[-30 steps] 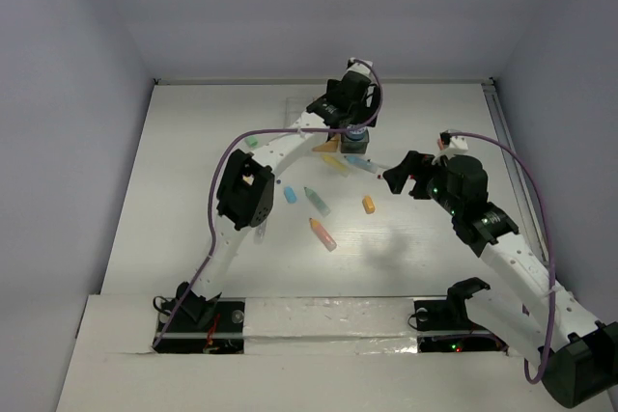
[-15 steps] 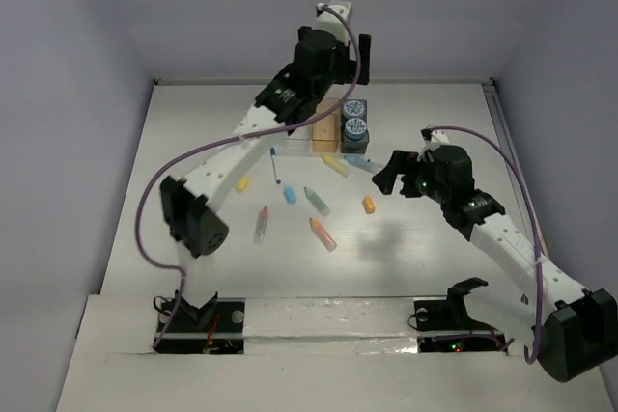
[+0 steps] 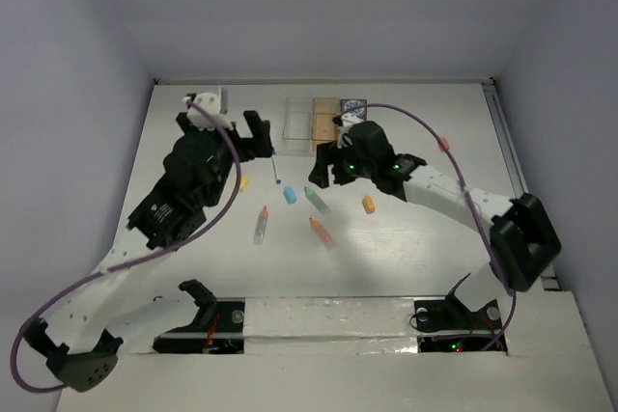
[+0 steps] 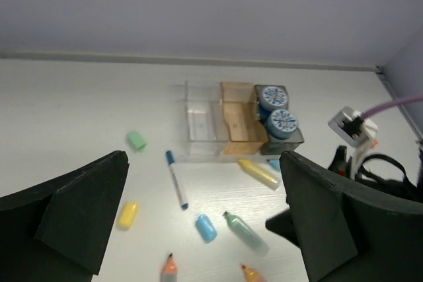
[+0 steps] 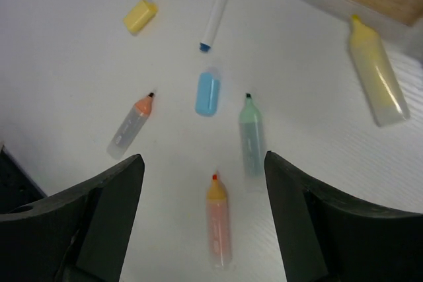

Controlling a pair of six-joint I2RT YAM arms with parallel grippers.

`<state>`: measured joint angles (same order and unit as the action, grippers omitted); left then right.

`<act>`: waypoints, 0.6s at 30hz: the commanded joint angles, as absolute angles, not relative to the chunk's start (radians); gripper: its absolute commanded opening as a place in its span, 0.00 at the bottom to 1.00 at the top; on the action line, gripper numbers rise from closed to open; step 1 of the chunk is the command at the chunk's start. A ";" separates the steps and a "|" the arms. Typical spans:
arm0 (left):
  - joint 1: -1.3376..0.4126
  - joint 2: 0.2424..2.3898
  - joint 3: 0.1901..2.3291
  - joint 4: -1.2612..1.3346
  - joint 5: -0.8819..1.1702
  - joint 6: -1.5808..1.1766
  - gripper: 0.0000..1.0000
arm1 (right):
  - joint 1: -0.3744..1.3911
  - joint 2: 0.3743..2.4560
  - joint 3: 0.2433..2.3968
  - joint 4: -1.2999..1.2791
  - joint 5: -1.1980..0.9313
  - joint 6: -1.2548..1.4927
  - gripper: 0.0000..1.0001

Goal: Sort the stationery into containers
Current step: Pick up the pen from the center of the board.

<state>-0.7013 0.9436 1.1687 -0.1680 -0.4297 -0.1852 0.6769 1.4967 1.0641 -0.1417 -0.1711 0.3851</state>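
Observation:
The three joined bins (image 4: 201, 120) stand at the back, clear, orange (image 4: 238, 127) and dark grey (image 4: 291, 142) with two blue-white rolls (image 4: 284, 122) inside. Markers, caps and a blue-capped pen (image 3: 276, 166) lie loose in front of the bins. My left gripper (image 3: 253, 142) is open and empty, raised left of the bins. My right gripper (image 3: 322, 171) is open and empty, hovering low over the markers. In the right wrist view a pink marker (image 5: 219, 222) lies between the open fingers, with a green marker (image 5: 251, 135) and a blue cap (image 5: 207, 94) just beyond.
Also loose on the table are a yellow marker (image 4: 259, 172), a green cap (image 4: 137, 141), a yellow cap (image 3: 243, 181), an orange cap (image 3: 368, 205) and an orange-tipped grey marker (image 3: 261, 225). The right gripper crosses in front of the dark bin.
My left arm has pulled back from above the dark bin to the left, leaving two rolls in that bin. My right arm has swung left over the markers.

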 commanded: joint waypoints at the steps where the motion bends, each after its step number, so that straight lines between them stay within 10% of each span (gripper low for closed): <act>1: -0.693 0.768 1.076 -0.222 -0.561 -0.241 0.99 | 0.761 1.646 1.260 -0.123 -0.072 0.341 0.78; 18: -0.693 0.324 0.766 -0.213 -0.690 -0.259 0.99 | 0.848 2.333 2.004 -0.408 0.179 0.296 0.57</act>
<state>-0.6983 0.3458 0.7738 -0.2718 -0.6636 -0.2737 0.8246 2.2894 1.8851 -0.3336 0.1085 0.3214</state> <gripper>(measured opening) 0.990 0.570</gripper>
